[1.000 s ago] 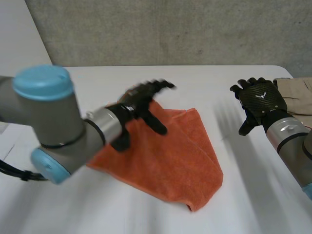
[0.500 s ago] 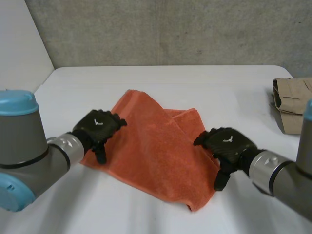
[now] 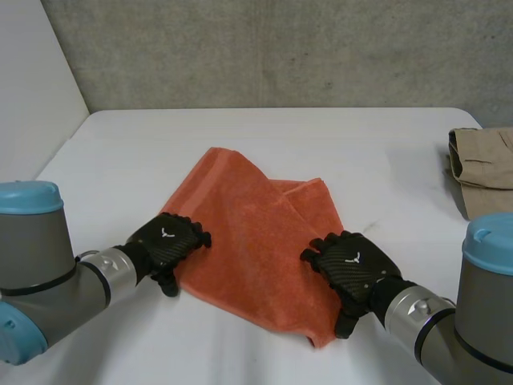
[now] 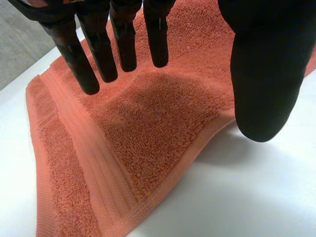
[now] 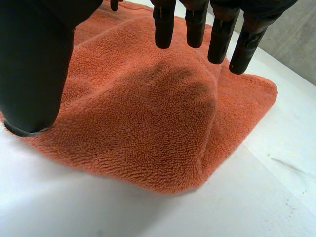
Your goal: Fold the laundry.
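Orange towel (image 3: 250, 231) sits centre of the bench (image 3: 361, 144), and you've got left hand (image 3: 164, 239) over its left edge, right hand (image 3: 353, 269) over its right edge, both w/ fingers straight and thumb spread just off the hem, prob. so each can pinch a side for the fold.

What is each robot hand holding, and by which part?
Nothing is held. The left robot hand is open over the left edge of the orange towel, the right robot hand over its right edge.
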Robot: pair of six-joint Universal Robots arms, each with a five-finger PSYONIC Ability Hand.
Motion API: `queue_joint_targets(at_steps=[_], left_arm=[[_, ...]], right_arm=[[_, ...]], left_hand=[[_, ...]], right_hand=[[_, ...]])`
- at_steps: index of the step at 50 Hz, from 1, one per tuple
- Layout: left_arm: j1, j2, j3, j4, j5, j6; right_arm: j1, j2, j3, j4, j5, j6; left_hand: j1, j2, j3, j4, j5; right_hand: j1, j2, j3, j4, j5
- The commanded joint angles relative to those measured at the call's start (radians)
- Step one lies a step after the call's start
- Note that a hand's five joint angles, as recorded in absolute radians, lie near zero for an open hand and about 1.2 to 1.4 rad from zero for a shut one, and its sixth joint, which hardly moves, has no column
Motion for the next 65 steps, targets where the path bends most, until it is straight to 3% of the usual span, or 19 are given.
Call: queue_joint_targets(at_steps=[1, 8, 23, 37, 46, 49, 52, 53, 54, 57, 58, 59, 62, 65], left_arm=[[0.001, -0.011, 0.007, 0.039, -0.003, 0.002], [0.001, -0.040, 0.022, 0.047, -0.003, 0.002], [-0.019, -0.094, 0.067, 0.085, -0.011, 0.002], [-0.026, -0.029, 0.065, 0.080, -0.023, -0.015], [-0.023, -0.017, 0.071, 0.080, -0.031, -0.047], [-0.026, -0.015, 0.071, 0.076, -0.031, -0.082], [-0.029, -0.009, 0.070, 0.074, -0.031, -0.111], [-0.031, -0.003, 0.068, 0.073, -0.031, -0.117], [-0.031, 0.003, 0.067, 0.073, -0.029, -0.122], [-0.042, 0.035, 0.051, 0.073, -0.026, -0.125], [-0.045, 0.043, 0.048, 0.071, -0.026, -0.125], [-0.049, 0.069, 0.041, 0.068, -0.025, -0.127], [-0.057, 0.127, 0.010, 0.056, -0.025, -0.134], [-0.057, 0.166, -0.015, 0.042, -0.022, -0.144]], right_arm=[[0.004, 0.000, 0.010, -0.006, -0.002, 0.000], [0.003, 0.002, 0.016, -0.013, 0.000, 0.000], [0.001, -0.014, 0.039, -0.012, 0.001, 0.000], [0.019, -0.044, 0.064, 0.010, 0.023, 0.055], [0.062, 0.049, 0.058, -0.081, 0.036, 0.060], [0.062, 0.097, 0.050, -0.122, 0.056, 0.060], [0.059, 0.114, 0.039, -0.135, 0.087, 0.055], [0.056, 0.112, 0.035, -0.135, 0.096, 0.052], [0.050, 0.110, 0.029, -0.138, 0.117, 0.048], [0.044, 0.095, 0.022, -0.147, 0.138, 0.046], [0.039, 0.059, 0.016, -0.157, 0.142, 0.046], [0.039, 0.029, 0.015, -0.164, 0.139, 0.043], [0.032, -0.072, 0.004, -0.159, 0.128, 0.029], [0.001, -0.110, -0.017, -0.154, 0.115, -0.007]], left_hand=[[0.112, 0.113, 0.112, 0.111, 0.107], [0.258, 0.260, 0.258, 0.257, 0.254], [0.971, 0.973, 0.971, 0.970, 0.967], [0.989, 0.990, 0.989, 0.988, 0.984], [0.989, 0.990, 0.989, 0.988, 0.984], [0.989, 0.990, 0.989, 0.988, 0.984], [0.989, 0.990, 0.989, 0.988, 0.984], [0.989, 0.990, 0.989, 0.988, 0.984], [0.989, 0.990, 0.989, 0.988, 0.984], [0.989, 0.990, 0.989, 0.988, 0.984], [0.873, 0.875, 0.873, 0.872, 0.868], [0.518, 0.519, 0.517, 0.517, 0.513], [-0.124, -0.123, -0.124, -0.125, -0.129], [-0.144, -0.142, -0.144, -0.145, -0.148]], right_hand=[[-0.031, -0.049, -0.044, -0.065, -0.071], [-0.026, -0.044, -0.040, -0.061, -0.066], [-0.012, -0.029, -0.025, -0.046, -0.052], [-0.017, -0.035, -0.031, -0.052, -0.058], [0.056, 0.038, 0.042, 0.021, 0.016], [0.228, 0.211, 0.215, 0.194, 0.188], [0.569, 0.551, 0.555, 0.534, 0.529], [0.715, 0.697, 0.701, 0.681, 0.675], [1.100, 1.082, 1.086, 1.066, 1.060], [1.191, 1.173, 1.177, 1.157, 1.151], [1.191, 1.173, 1.177, 1.157, 1.151], [1.191, 1.173, 1.177, 1.157, 1.151], [1.191, 1.173, 1.177, 1.157, 1.151], [1.191, 1.173, 1.177, 1.157, 1.151]])
